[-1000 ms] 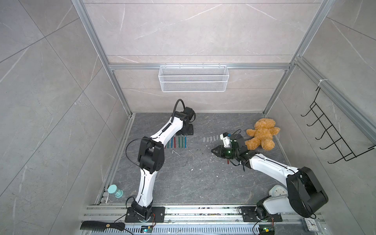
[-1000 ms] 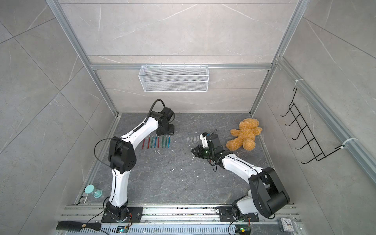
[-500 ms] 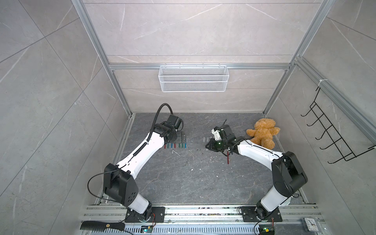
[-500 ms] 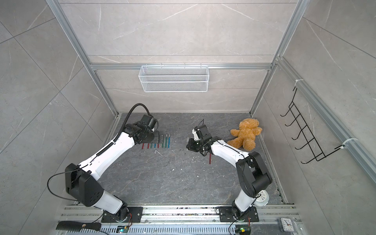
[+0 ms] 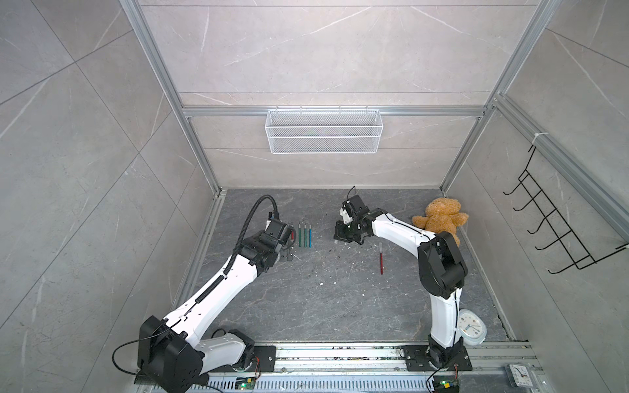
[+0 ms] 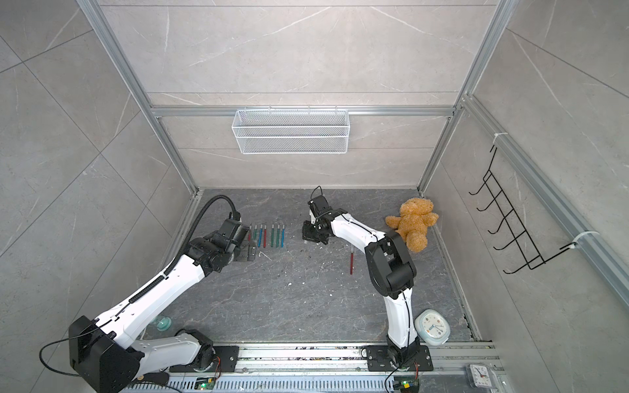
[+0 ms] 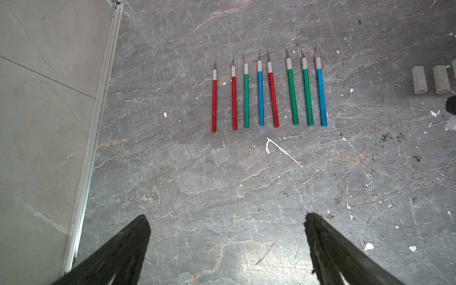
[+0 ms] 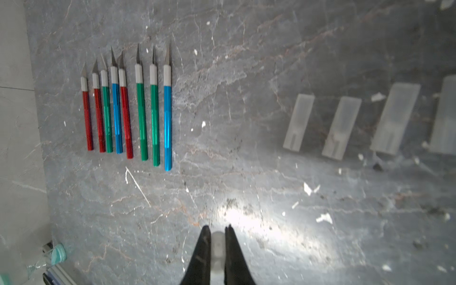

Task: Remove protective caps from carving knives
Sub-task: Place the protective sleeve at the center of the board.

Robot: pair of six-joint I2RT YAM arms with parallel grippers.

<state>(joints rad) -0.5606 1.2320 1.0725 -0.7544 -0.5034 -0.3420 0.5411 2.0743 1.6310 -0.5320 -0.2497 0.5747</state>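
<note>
**Scene.** Eight thin pen-like carving knives (image 7: pixel 273 98) with red, green and blue handles lie uncapped in a row on the grey stone floor (image 7: pixel 222 177), near the side wall. A ninth red knife (image 5: pixel 381 253) lies apart, beside the right arm. Translucent plastic protective caps (image 8: pixel 298 122) lie in their own row, well apart from the knives. A brown teddy bear (image 5: pixel 439 217), a white wire basket (image 5: pixel 323 136) and a round white clock (image 5: pixel 471 328) stand away from both rows.

**Left gripper** (image 7: pixel 225 218). Its jaws are spread wide with nothing between them, short of the knife row. A second earlier it reached over the knives.

**Right gripper** (image 8: pixel 217 228). It is pinched on one greyish-clear cap (image 8: pixel 217 246), which is blurred.

**Hidden.** In a top view the left wrist hides part of the row.
</note>
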